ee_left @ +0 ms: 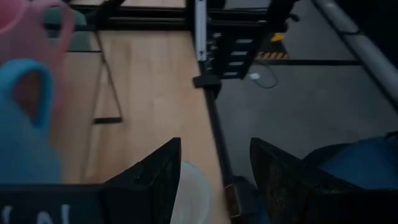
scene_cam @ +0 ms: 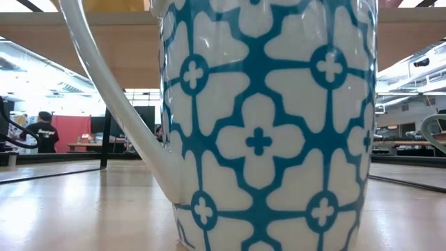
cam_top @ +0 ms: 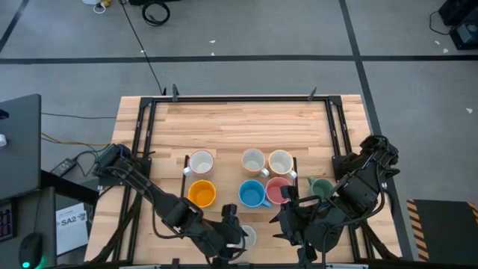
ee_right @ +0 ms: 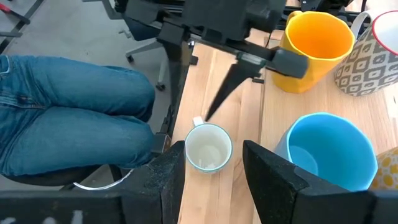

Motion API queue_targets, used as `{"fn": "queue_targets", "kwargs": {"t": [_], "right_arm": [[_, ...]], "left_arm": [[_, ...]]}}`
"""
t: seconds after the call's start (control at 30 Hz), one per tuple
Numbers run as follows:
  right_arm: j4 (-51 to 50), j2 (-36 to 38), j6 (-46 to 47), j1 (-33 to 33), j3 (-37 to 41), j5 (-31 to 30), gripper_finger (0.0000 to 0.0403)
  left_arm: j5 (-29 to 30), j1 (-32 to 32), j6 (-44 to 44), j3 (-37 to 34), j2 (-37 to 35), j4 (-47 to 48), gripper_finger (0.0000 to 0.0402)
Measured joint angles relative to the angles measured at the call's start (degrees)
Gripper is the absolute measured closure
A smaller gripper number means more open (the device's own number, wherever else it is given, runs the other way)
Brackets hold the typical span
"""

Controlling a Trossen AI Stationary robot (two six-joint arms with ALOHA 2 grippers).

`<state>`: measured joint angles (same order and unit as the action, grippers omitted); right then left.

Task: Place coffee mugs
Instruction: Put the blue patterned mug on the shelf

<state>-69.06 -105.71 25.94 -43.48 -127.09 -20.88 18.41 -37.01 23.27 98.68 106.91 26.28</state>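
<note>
- Seven coffee mugs [cam_top: 253, 161] are sitting in two rows mid-table; a small white mug [ee_right: 208, 147] is waiting at the near edge.
- Left gripper [cam_top: 233, 237] is hovering over it, fingers partly open and holding nothing.
- Right gripper [cam_top: 290, 224] is waiting just beside, likewise partly open and empty.
- Centring both fingers around the rim before closing looks wise.
- Wooden table [cam_top: 246, 123] is lying pale and bare at the back; a seated person's jeans [ee_right: 68, 112] are showing beyond its edge.

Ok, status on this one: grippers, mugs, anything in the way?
Left gripper open, above small white ceramic mug at near table edge. Right gripper open, empty, beside it. Blue mug and pink mug stand close by. A person's legs at the edge.
</note>
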Motion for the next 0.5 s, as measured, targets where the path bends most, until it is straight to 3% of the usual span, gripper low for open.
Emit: {"fn": "queue_targets", "kwargs": {"t": [0.5], "right_arm": [[0.0,0.0,0.0,0.0,0.0,0.0,0.0237]], "left_arm": [[1.0,0.4,1.0,0.1,0.0,1.6,0.0205]]}}
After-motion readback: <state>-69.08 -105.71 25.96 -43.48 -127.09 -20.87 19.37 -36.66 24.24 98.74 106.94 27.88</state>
